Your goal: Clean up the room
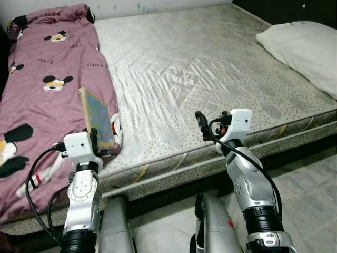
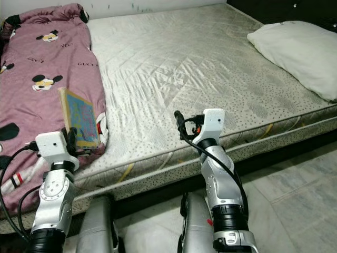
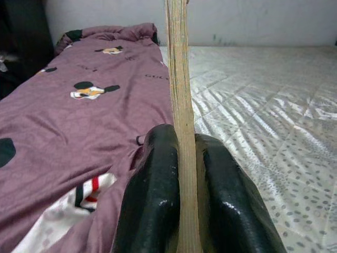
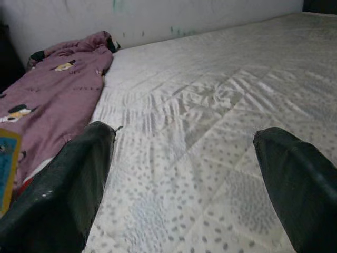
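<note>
A thin book (image 1: 98, 117) with a blue patterned cover stands upright over the front edge of the pink cartoon-print blanket (image 1: 47, 79). My left gripper (image 1: 96, 141) is shut on its lower edge; in the left wrist view the book's pale page edge (image 3: 180, 95) rises between the two black fingers (image 3: 152, 200). My right gripper (image 1: 201, 125) hovers well above the front part of the grey mattress (image 1: 195, 68), open with nothing between its fingers (image 4: 68, 184).
A white pillow (image 1: 305, 47) lies at the right end of the bed. The mattress front edge (image 1: 174, 168) runs across in front of me. Pale tiled floor (image 1: 310, 179) shows at the lower right. A dark wall (image 1: 295, 10) stands behind the pillow.
</note>
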Controlling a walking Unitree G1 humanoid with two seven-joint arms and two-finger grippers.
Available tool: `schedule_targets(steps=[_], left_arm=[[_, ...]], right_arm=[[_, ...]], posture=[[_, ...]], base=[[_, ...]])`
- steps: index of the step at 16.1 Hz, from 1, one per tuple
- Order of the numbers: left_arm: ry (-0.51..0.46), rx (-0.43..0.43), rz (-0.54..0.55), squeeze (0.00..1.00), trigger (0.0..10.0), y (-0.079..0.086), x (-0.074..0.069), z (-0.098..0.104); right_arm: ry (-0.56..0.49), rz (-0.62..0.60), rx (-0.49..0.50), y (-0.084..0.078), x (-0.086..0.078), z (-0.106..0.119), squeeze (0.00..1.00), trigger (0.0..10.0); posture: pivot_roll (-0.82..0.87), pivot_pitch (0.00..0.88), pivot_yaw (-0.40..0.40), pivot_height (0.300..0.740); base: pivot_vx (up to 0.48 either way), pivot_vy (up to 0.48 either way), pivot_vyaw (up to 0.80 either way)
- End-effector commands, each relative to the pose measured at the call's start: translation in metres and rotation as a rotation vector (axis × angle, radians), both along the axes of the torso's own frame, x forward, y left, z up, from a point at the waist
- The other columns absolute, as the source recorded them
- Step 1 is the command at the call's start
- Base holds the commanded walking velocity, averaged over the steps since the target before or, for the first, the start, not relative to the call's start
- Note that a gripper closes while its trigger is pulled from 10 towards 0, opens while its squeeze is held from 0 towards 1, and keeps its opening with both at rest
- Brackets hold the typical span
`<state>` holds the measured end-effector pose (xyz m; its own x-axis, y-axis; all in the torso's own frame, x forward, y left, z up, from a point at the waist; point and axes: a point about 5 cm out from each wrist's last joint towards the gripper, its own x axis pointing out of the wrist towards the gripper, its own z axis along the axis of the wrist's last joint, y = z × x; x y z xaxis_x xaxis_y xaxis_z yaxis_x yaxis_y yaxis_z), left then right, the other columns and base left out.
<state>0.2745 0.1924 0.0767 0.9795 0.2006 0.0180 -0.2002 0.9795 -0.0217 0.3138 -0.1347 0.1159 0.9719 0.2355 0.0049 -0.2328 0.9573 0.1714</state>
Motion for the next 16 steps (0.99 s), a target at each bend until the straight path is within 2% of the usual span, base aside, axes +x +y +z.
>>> schedule_targets(steps=[1,5,7,13,16], left_arm=[[-0.036,0.022,0.003,0.0,10.0,0.002,0.001,0.01],[0.021,0.037,0.018,0.0,10.0,0.0,-0.001,0.006],[0.012,0.014,0.013,0.0,10.0,-0.001,-0.001,0.007],[-0.012,0.058,-0.021,0.0,10.0,-0.006,0.008,0.02],[0.009,0.05,-0.021,0.0,10.0,-0.008,0.008,0.017]], right_arm=[[-0.017,-0.002,0.007,0.0,0.0,0.003,0.0,10.0],[-0.014,-0.001,0.006,0.001,0.0,0.001,0.0,10.0],[-0.012,-0.011,0.004,-0.001,0.0,0.0,0.0,10.0],[-0.014,-0.028,0.002,-0.002,0.002,-0.001,0.0,10.0],[-0.012,-0.036,0.001,-0.003,0.002,-0.002,0.0,10.0]], posture=[[-0.02,0.0,0.025,0.664],[-0.02,0.0,0.025,0.714],[-0.02,0.0,0.029,0.739],[-0.01,0.0,0.032,0.74],[-0.01,0.0,0.033,0.74]], base=[[0.0,0.0,0.0],[0.0,0.0,0.0],[0.0,0.0,0.0],[0.0,0.0,0.0],[0.0,0.0,0.0]])
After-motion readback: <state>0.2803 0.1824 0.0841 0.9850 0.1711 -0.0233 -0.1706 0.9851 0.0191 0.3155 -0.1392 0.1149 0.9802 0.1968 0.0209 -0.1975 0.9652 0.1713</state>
